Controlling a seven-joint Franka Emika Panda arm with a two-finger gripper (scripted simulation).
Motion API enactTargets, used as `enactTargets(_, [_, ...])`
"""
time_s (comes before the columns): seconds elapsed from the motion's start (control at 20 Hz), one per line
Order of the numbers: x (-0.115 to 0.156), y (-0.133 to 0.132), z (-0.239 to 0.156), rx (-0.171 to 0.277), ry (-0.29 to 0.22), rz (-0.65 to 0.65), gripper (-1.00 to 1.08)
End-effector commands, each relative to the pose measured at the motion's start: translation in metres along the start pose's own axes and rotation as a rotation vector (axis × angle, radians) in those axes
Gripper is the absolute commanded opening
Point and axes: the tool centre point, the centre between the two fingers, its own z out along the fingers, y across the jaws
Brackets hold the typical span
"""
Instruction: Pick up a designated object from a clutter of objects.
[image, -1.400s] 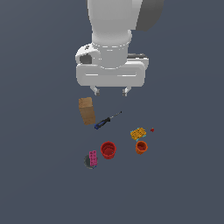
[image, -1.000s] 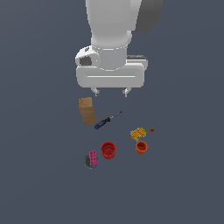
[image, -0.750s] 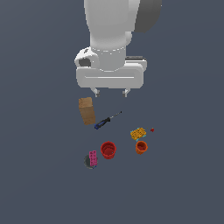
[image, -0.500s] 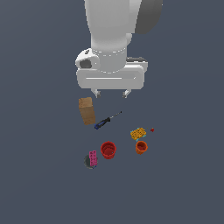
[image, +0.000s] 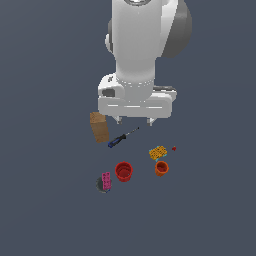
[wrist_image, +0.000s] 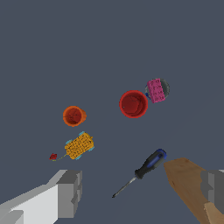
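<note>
Early in the pick, by the look of it: nothing lifted, nothing touched, every item lying on the dark grey floor (image: 45, 200). White two-fingered claw (image: 134, 120) hanging above the clutter with jaws spread wide and empty, one finger (wrist_image: 70, 194) showing at each side of the wrist view, bare floor and a tool between them. Small orange tapered cup with a rim (image: 161, 168), the piece to be taken, standing upright and well apart from the claw, toward the exterior view's right, just beside the yellow-orange studded block (image: 158, 152) and near the tiny red piece (image: 174, 148). Wider red cup (image: 123, 171) off to the exterior view's left of it, apart, with the pink studded brick (image: 106, 180) beyond, resting against a dim round grey thing too blurred to name. Blue-handled screwdriver (image: 121, 138) and brown box (image: 98, 126) lying closest to the claw. Still ahead, judging from this: travel across to the orange cup, descent around its rim, closure, lift. Close quarters with the studded block likely the awkward part
</note>
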Motion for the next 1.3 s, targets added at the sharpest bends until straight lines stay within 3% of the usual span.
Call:
enactTargets(0.0, [0.007, -0.01, 0.016, -0.004, -0.003, 0.012, 1.0])
enactTargets(0.75, [0.038, -0.096, 0.155, -0.025, -0.022, 0.107, 1.0])
enactTargets(1.25, [0.037, -0.124, 0.206, -0.028, -0.028, 0.138, 1.0])
